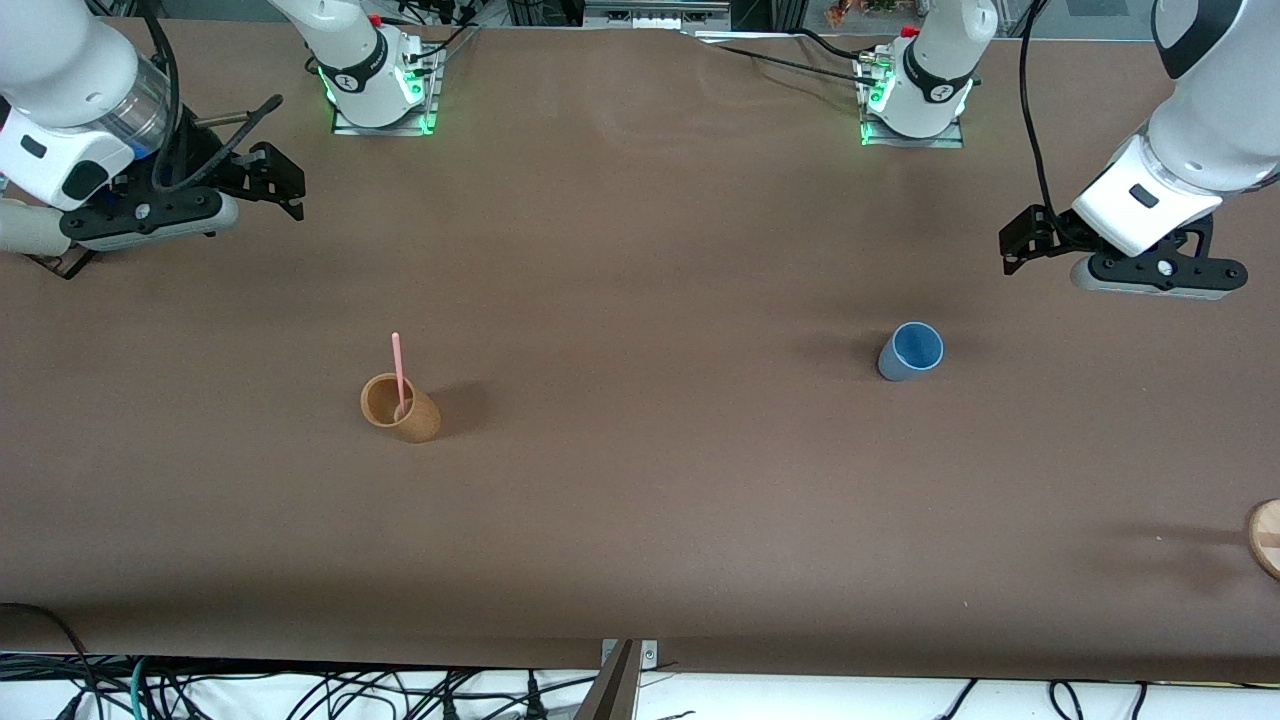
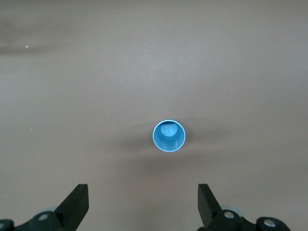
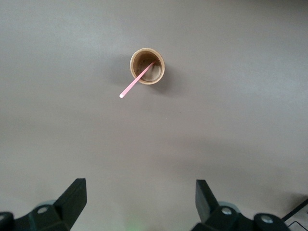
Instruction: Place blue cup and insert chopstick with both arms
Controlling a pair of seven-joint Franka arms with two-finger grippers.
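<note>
From the front we are seeing no readable writing or labels on anything. The small matte blue-grey cup [image 1: 910,352] is standing upright and empty on the brown table [image 1: 640,520], toward the left arm's end. Well apart from it, toward the right arm's end, a tan-brown cup [image 1: 400,407] is holding the thin pink chopstick [image 1: 398,372], which is leaning on its rim — top end sticking out above it. A round wooden disc [image 1: 1266,535] is peeking in at the table's edge. The left gripper [image 1: 1012,247] is hanging over bare table, the right gripper [image 1: 288,185] likewise.

In the left wrist view we are looking straight into the blue cup [image 2: 169,136], with the black fingers [image 2: 77,204] spread wide, grasping nothing.

In the right wrist view the chopstick [image 3: 136,81] is slanting out of the tan cup [image 3: 147,66] — the fingers [image 3: 204,199] released, wide apart.
</note>
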